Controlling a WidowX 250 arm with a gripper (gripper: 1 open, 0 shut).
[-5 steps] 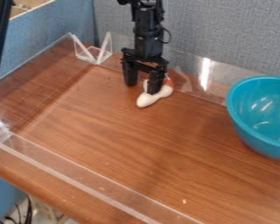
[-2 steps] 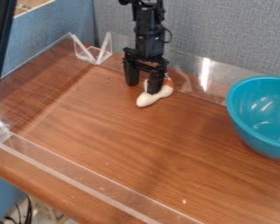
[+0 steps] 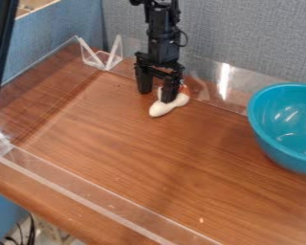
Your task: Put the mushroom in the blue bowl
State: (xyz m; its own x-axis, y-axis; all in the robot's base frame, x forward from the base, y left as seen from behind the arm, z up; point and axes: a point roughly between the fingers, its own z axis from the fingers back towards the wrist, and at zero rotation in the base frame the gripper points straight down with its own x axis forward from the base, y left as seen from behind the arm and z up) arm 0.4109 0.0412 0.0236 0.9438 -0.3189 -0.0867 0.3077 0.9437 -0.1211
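Observation:
The cream-white mushroom (image 3: 164,104) lies on the wooden table near its far edge. Right over its far end my black gripper (image 3: 157,91) points straight down, open, with one finger on each side of the mushroom's upper part. Whether the fingers touch it I cannot tell. The blue bowl (image 3: 289,126) stands at the right edge of the view, partly cut off, well apart from the mushroom.
A low clear plastic wall (image 3: 92,203) runs around the table (image 3: 142,158), with a clear bracket (image 3: 103,54) at the far left corner. A grey fabric panel stands close behind the arm. A dark upright edge is at the left.

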